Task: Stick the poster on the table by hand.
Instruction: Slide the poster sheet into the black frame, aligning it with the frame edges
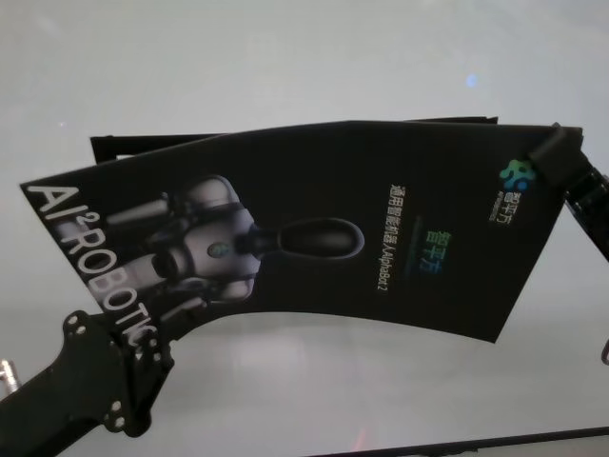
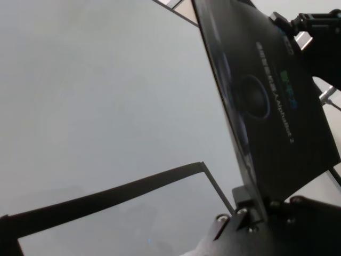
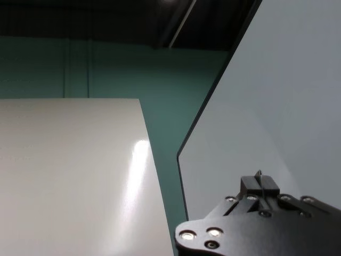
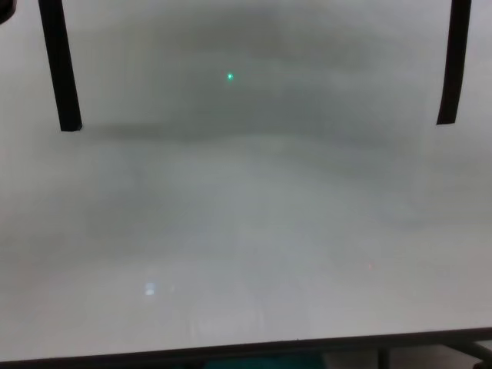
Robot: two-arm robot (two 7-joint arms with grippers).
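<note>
The black poster [image 1: 314, 238], with a robot picture and white letters, hangs bowed in the air above the white-grey table [image 1: 285, 57]. My left gripper [image 1: 143, 335] is shut on its near left corner. My right gripper [image 1: 557, 148] is shut on its far right corner. In the left wrist view the poster [image 2: 277, 106] shows at a slant, clamped in the left gripper [image 2: 249, 205], with the right gripper [image 2: 298, 24] at its far end. In the right wrist view the right gripper [image 3: 259, 184] pinches a thin edge above the table [image 3: 287, 80].
Narrow black strips lie on the table: one behind the poster [image 1: 133, 143], also in the left wrist view [image 2: 106, 197], and two in the chest view [image 4: 61, 69] [image 4: 453, 61]. The table's near edge [image 4: 246, 352] is dark. Another white table [image 3: 69, 176] stands beyond green floor.
</note>
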